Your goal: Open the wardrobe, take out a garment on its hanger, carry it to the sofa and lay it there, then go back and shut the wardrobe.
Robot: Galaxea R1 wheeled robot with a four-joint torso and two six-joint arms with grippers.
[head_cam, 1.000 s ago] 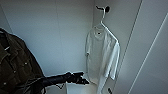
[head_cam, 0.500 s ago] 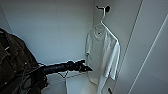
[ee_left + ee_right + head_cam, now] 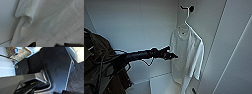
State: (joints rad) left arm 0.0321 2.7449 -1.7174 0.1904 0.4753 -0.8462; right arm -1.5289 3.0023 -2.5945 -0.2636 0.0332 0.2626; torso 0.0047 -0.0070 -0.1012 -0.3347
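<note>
Head view high, facing wardrobe; left wrist close on garment

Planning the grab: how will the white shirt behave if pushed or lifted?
The shirt looks thin and folds loosely, so probably floppy and light. It hangs from a hanger on one hook, so a push would likely swing it.

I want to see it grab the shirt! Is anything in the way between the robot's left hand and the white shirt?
No. In the head view the left gripper reaches right up to the white shirt, with nothing between them. The left wrist view shows shirt fabric close ahead.
</note>
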